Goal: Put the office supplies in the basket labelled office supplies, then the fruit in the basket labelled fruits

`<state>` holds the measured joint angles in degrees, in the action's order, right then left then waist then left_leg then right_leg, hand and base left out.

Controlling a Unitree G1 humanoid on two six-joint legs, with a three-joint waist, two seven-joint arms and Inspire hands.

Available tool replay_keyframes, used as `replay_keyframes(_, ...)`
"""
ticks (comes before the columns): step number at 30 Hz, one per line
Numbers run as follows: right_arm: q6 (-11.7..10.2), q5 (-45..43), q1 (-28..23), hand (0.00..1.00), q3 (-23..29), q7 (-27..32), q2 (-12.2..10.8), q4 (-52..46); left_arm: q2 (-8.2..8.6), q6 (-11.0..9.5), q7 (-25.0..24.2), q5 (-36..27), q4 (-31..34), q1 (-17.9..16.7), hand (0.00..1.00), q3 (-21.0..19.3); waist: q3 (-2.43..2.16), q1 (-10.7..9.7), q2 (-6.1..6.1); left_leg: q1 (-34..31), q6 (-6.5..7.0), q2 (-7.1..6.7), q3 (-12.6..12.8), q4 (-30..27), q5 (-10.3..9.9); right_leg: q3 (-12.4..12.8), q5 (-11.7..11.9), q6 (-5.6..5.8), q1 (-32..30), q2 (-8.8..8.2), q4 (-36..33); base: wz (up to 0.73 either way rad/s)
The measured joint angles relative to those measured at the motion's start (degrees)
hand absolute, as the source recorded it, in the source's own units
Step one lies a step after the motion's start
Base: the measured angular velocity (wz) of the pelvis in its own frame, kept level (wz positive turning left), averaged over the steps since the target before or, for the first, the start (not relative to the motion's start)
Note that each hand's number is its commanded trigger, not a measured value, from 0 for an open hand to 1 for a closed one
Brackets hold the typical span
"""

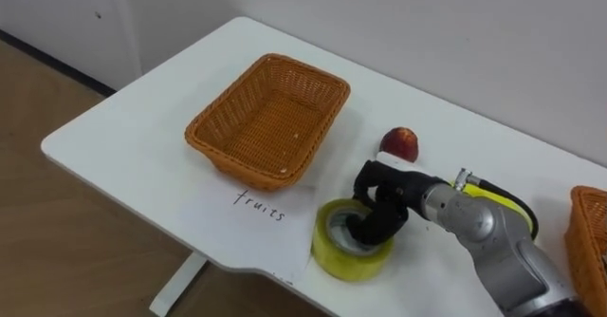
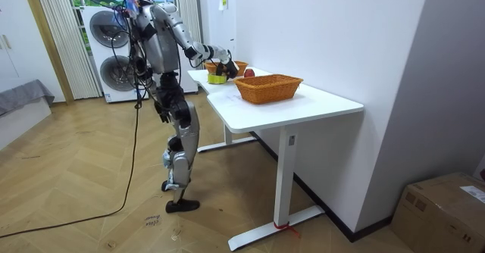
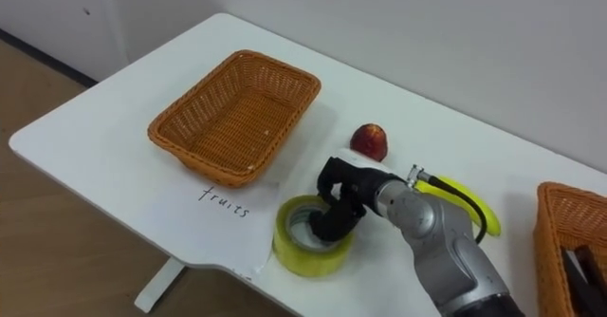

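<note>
A yellow tape roll (image 1: 346,257) lies flat near the table's front edge. My right hand (image 1: 384,195) is on it, black fingers curled over the rim into the hole, thumb side hidden. A red apple (image 1: 401,144) rests just behind the hand. A yellow banana (image 1: 505,201) lies partly behind my forearm. The empty wicker basket (image 1: 211,137) stands at the left on a paper sheet (image 1: 261,206) with a handwritten label. A second wicker basket (image 3: 555,224) sits at the right edge with a dark item (image 3: 580,263) inside.
The white table (image 1: 123,141) ends close in front of the tape roll and at the left of the empty basket. A white wall runs behind the table. In the room view I stand at the table's long side, with a washing machine (image 2: 114,48) behind me.
</note>
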<state>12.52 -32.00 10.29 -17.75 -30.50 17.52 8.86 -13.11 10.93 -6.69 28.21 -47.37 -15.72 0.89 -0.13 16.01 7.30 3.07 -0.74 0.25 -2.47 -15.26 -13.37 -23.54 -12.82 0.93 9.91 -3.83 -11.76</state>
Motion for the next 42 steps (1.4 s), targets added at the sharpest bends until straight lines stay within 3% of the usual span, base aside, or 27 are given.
replay_keyframes(5,-0.46,0.3,-2.43,1.0,0.05,-0.15,1.1,-2.97,-0.09,-0.04,1.17,-0.67,-0.22,-0.13,0.0,0.01,0.02,-0.38,0.05,0.02,0.02,0.01,0.0,-0.06,-0.02,0.06,0.0,0.0,0.04,0.02,0.0,0.0)
replay_keyframes(8,-1.17,0.9,-3.37,1.0,1.08,-1.27,1.28,-4.27,0.01,-0.38,1.5,-0.68,-0.28,-0.12,0.0,-0.78,0.02,-1.92,0.07,-0.06,0.03,0.02,0.12,-0.11,-0.02,-0.06,0.0,0.0,-0.01,-0.03,0.0,-0.02)
replay_keyframes(15,-1.48,3.0,-6.02,1.0,4.8,-5.27,5.21,-10.43,0.02,-1.62,1.64,-0.63,-0.53,-1.04,0.0,-3.05,0.24,-5.55,-0.22,0.56,0.21,0.06,1.16,0.28,0.05,1.02,0.01,0.0,0.06,-0.07,-0.07,-0.07)
replay_keyframes(22,-3.5,4.68,-6.02,1.0,15.01,-4.48,5.47,-15.04,-0.13,-3.94,2.84,-0.64,-2.03,-2.23,0.0,-3.18,0.21,-7.72,-0.04,0.8,0.27,0.23,2.4,0.81,0.1,2.46,0.02,0.02,-0.83,-0.06,-0.13,-0.09)
replay_keyframes(27,-4.49,6.98,-6.03,1.0,18.02,-3.36,5.74,-15.06,-0.03,-4.84,3.62,-0.6,-2.02,-3.13,0.0,-4.26,0.54,-8.37,0.44,1.37,0.29,0.3,2.98,0.9,0.09,3.05,0.03,0.03,-0.88,-0.02,-0.04,-0.07)
replay_keyframes(33,-5.09,7.18,-6.06,1.0,21.27,-2.5,5.75,-15.99,0.08,-4.97,3.37,-0.51,-1.5,-3.93,0.0,-5.91,0.61,-9.61,0.31,1.41,0.37,0.36,3.26,1.27,0.02,3.17,0.05,0.06,-0.77,0.01,-0.04,-0.01)
replay_keyframes(42,-5.52,7.13,-6.14,1.0,25.83,-0.03,5.75,-16.01,0.47,-5.03,3.27,-0.63,-1.63,-5.57,0.0,-7.81,0.28,-11.07,-0.5,2.6,0.37,0.45,3.85,1.5,0.03,3.95,0.13,0.13,-0.27,0.03,-0.03,-0.03)
